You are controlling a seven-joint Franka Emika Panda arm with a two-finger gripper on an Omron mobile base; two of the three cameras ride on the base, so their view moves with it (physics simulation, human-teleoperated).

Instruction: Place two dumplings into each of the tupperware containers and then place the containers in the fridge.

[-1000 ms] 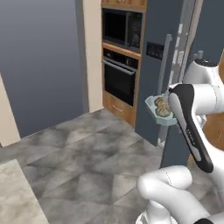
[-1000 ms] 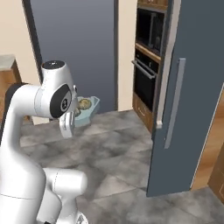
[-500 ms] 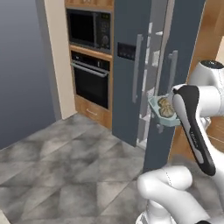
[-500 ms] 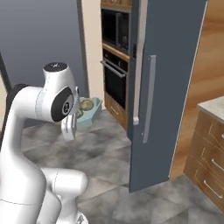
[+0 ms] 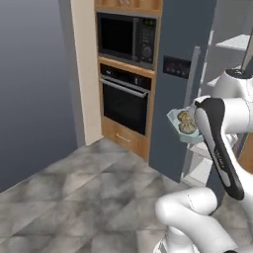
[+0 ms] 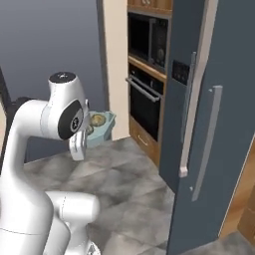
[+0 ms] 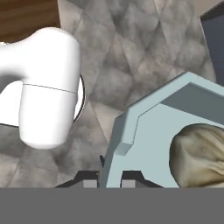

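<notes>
The tool (image 7: 109, 183) pinches the tupperware container (image 7: 148, 140) rim (nearly closed).

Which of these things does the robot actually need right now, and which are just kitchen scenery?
Needed:
container, pinched at its rim by the gripper
dumplings inside it
fridge, door open

Scenery:
oven
microwave

— What lies beyond the gripper's reach?
— A wood-framed oven column (image 5: 129, 74); a black microwave (image 5: 127, 39) above, a dark oven (image 5: 126, 104) below it; beside it a cream pillar (image 5: 84, 69).
— And under it?
— Grey marbled floor tiles (image 5: 69, 197); a dark slate wall (image 5: 34, 79) off to the side.
</notes>
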